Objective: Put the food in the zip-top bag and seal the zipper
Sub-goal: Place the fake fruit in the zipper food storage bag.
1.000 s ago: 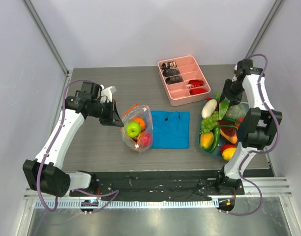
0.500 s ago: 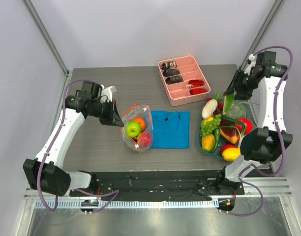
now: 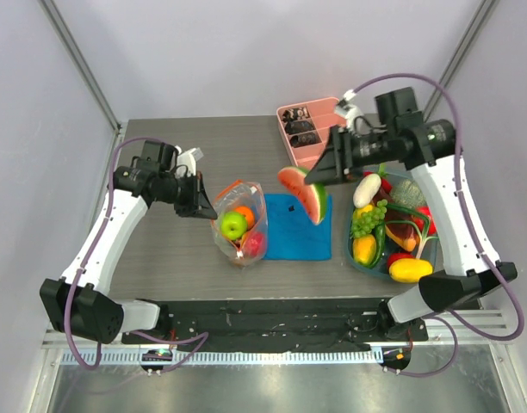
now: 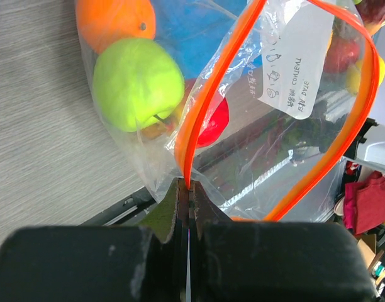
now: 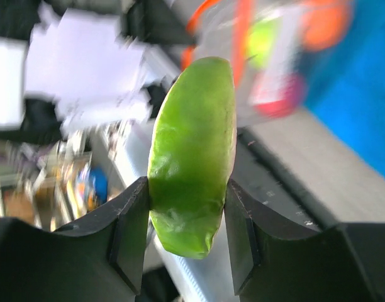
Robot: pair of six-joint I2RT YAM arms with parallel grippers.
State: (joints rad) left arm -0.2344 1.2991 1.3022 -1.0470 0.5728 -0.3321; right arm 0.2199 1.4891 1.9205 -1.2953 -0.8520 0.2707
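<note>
The clear zip-top bag [image 3: 239, 225] stands open left of the blue cloth, holding a green apple [image 3: 233, 226], an orange [image 3: 244, 214] and a red piece. My left gripper [image 3: 203, 209] is shut on the bag's orange-red zipper rim [image 4: 191, 135] and holds the mouth open. My right gripper [image 3: 319, 176] is shut on a watermelon slice [image 3: 303, 193], red flesh with a green rind [image 5: 192, 151], and holds it in the air above the blue cloth, right of the bag. More food lies in a green basket [image 3: 424, 225] at the right.
A folded blue cloth [image 3: 298, 228] lies in the middle of the table. A pink divided tray [image 3: 315, 163] with small dark and red pieces stands at the back, partly behind my right arm. Grey walls close both sides.
My right arm has swung left from the basket to above the blue cloth, carrying the watermelon slice toward the bag. The left gripper and the bag have stayed put.
</note>
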